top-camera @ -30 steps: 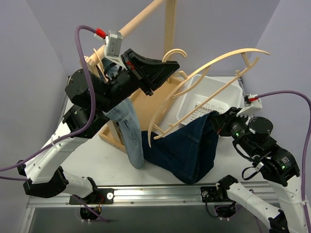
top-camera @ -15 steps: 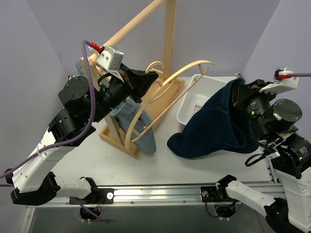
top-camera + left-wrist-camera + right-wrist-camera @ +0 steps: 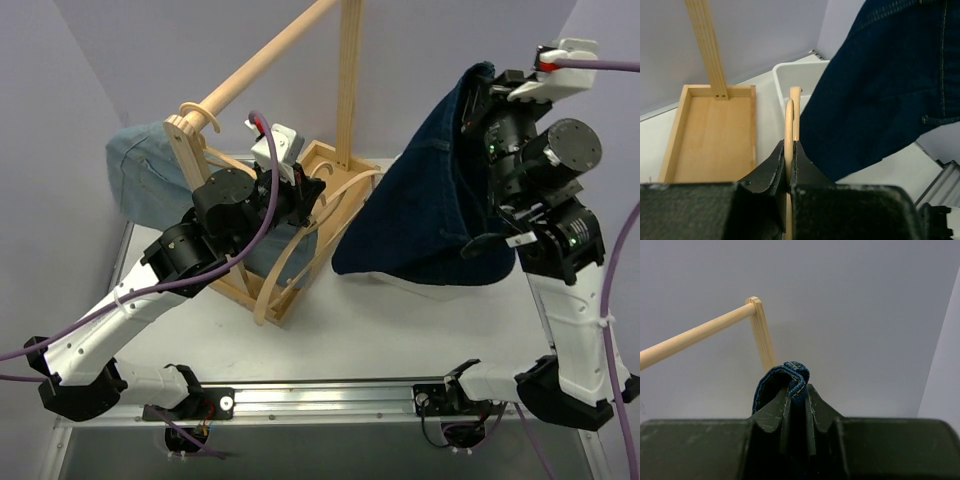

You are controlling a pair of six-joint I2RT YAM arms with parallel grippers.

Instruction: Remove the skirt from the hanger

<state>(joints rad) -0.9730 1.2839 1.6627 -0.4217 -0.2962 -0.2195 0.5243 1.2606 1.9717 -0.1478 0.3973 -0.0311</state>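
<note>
The dark blue denim skirt (image 3: 430, 210) hangs free of the hanger, held high at the right by my right gripper (image 3: 480, 90). In the right wrist view that gripper (image 3: 797, 395) is shut on a fold of the skirt's hem (image 3: 790, 376). The curved wooden hanger (image 3: 300, 250) is bare and held low over the rack base by my left gripper (image 3: 308, 200). In the left wrist view that gripper (image 3: 789, 150) is shut on the hanger's hook, with the skirt (image 3: 890, 85) hanging to the right.
A wooden rack with a slanted rod (image 3: 265, 65) and a box base (image 3: 715, 135) stands at the back. A light blue denim garment (image 3: 140, 175) hangs on its left end. A white bin (image 3: 795, 75) sits behind the skirt.
My right arm has swung up and back, lifting the skirt clear of the hanger. My left arm has brought the bare hanger down and left toward the rack base.
</note>
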